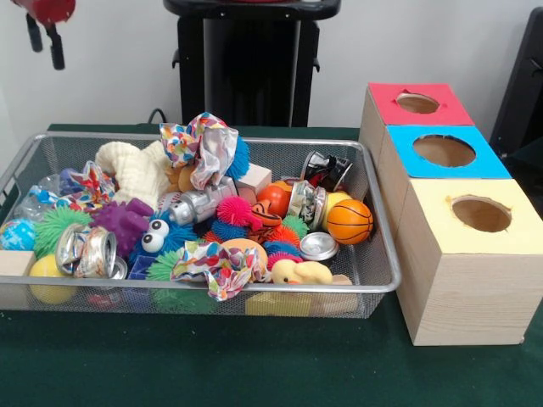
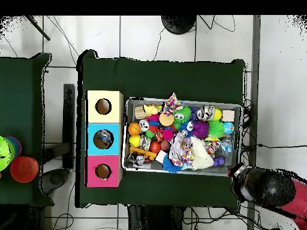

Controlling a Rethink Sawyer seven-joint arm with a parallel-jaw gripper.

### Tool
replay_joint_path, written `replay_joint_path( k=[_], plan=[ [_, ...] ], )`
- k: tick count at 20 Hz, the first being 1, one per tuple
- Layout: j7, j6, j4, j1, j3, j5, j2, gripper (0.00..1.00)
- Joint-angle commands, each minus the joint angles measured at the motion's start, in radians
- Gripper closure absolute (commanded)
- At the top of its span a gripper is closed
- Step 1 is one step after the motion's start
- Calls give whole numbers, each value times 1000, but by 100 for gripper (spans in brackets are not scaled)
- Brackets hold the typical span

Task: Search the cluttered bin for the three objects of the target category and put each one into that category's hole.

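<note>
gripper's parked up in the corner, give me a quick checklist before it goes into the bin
1. Gripper clear of the bin: ok, it hangs above the bin's corner.
2. Gripper empty: ok, nothing between the fingers.
3. Gripper open or shut: open.
4. Red hole, blue hole and yellow hole unobstructed: ok in the front view.
5. Blue box empty inside: not ok, the overhead view shows something in it.
6. Toys free to pick: not ok, the basketball lies on top, but most are piled together.
</note>
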Motion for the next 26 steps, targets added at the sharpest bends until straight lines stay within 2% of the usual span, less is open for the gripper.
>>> replay_joint_path(
  k=[1,4,6,8,9,11,13,16,21,26],
  plan=[
    [-30,-163,-126,39,87,-40,74,0],
    [-41,-156,-229,62,91,-60,203,0],
    [-41,-166,-270,68,92,-52,272,0],
    [-5,-165,-279,82,75,-31,319,0],
    [6,-208,-269,83,74,-29,336,0],
    [32,-272,-267,103,55,-49,359,0],
    [63,-251,-289,138,21,-49,384,0],
    [113,-189,-283,155,-3,13,416,0],
    [148,-217,-245,167,-11,61,429,0],
    [139,-342,-256,167,-35,18,492,0]
  ],
)
